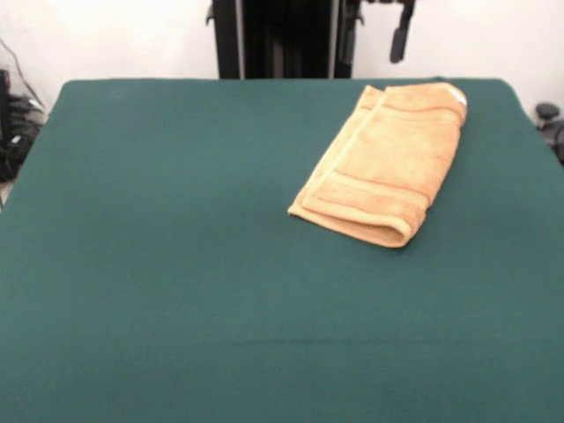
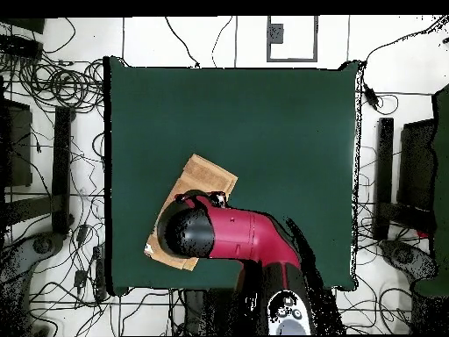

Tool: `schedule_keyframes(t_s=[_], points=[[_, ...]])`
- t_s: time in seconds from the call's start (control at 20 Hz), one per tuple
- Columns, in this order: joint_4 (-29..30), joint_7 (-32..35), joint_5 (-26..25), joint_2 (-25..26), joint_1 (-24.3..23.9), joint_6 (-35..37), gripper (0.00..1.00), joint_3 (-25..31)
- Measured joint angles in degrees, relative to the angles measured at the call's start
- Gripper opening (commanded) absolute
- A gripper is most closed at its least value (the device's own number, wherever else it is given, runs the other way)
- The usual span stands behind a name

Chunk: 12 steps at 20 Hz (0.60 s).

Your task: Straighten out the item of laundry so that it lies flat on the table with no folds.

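The orange-tan towel (image 1: pixel 383 163) lies folded double on the green table (image 1: pixel 176 229), near the far right corner in the front view. Its rounded fold faces the near side and two woven bands show on top. In the overhead view the red arm (image 2: pixel 245 237) hangs over the towel (image 2: pixel 206 175) and hides its lower half. Only dark parts of the gripper (image 1: pixel 399 37) show at the top edge of the front view, above the towel's far end and apart from it. I cannot see whether it is open or shut.
The black pedestal (image 1: pixel 273 35) stands behind the table's far edge. The towel's far end lies close to that edge. Cables (image 2: pixel 61 88) and dark equipment (image 2: pixel 416 175) surround the table on the floor.
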Motion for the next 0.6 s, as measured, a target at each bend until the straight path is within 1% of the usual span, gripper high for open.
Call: schedule_keyframes(t_s=[0.2,0.45,0.6], points=[[-0.06,0.00,0.00,0.66,-1.86,-0.25,1.00,0.12],[-0.11,0.00,-0.23,-1.05,-6.27,-0.26,1.00,0.70],[-0.48,0.00,-1.92,-2.10,-9.03,-0.25,1.00,0.91]])
